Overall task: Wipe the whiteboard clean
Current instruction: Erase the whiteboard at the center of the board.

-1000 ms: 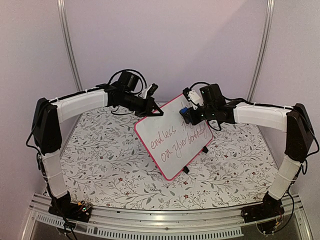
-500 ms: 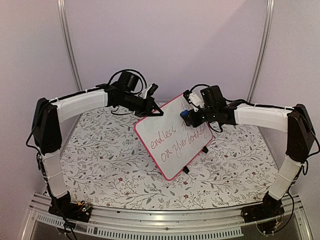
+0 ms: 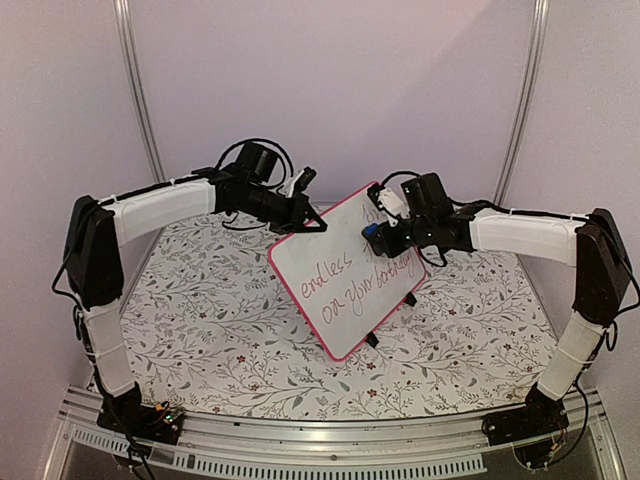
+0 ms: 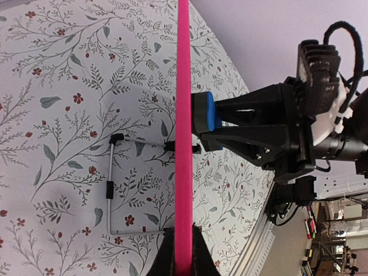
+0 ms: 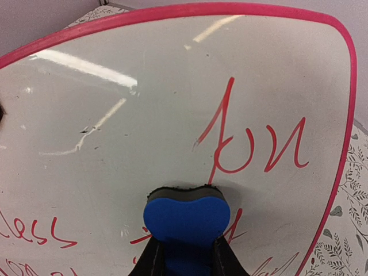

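Note:
The whiteboard (image 3: 330,290), white with a pink-red frame and red handwriting, stands tilted on the table. My left gripper (image 3: 303,222) is shut on its upper left edge; in the left wrist view the pink frame (image 4: 183,115) runs edge-on between the jaws of that gripper (image 4: 183,253). My right gripper (image 3: 385,236) is shut on a blue eraser (image 3: 371,231) and presses it against the board's upper right part. In the right wrist view the eraser (image 5: 187,215), held by that gripper (image 5: 185,253), sits on the board (image 5: 144,103) just below the red writing.
The table has a floral patterned cloth (image 3: 210,320). The board's wire stand with black clip feet (image 4: 110,190) rests on the cloth behind it. Grey walls and metal posts (image 3: 140,90) close the back. A metal rail (image 3: 320,440) runs along the near edge.
My right gripper with the eraser has shifted slightly down along the board's upper right part. The left arm and the board have stayed still.

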{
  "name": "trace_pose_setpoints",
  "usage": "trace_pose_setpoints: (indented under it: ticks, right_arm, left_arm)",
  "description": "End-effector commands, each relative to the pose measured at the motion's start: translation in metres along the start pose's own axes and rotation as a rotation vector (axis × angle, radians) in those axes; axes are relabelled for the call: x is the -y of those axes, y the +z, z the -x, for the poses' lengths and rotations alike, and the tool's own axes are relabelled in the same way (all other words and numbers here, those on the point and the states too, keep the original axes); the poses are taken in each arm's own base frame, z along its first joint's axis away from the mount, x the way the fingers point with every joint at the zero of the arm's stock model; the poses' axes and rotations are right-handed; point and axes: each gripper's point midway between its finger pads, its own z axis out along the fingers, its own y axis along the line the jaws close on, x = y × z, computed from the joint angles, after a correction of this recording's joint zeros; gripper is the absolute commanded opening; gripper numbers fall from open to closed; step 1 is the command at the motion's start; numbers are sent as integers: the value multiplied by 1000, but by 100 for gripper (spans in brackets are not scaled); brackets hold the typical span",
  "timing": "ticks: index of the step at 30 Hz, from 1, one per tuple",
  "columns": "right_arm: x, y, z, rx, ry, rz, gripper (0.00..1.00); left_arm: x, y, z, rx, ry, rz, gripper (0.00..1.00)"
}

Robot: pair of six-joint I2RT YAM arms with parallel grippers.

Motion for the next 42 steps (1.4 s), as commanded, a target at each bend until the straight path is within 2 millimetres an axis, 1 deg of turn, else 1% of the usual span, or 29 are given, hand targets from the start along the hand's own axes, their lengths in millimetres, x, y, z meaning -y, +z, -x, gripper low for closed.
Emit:
trace_pose_setpoints:
  ticks: [1, 16, 21, 29, 42]
  right_arm:
    - [0, 0, -29, -99, 0, 3, 0]
    - [0, -2, -35, -119, -2, -1, 0]
    - [1, -2, -36, -121, -3, -3, 0]
    - [0, -3, -39, -131, -2, -2, 0]
    - [0, -5, -37, -128, -4, -1, 0]
  left_arm:
    - [7, -3, 0, 14, 76, 5, 0]
    - [7, -3, 0, 15, 78, 7, 0]
    - [4, -1, -1, 10, 72, 12, 0]
    - [5, -4, 1, 20, 81, 19, 0]
    - [4, -4, 0, 20, 80, 22, 0]
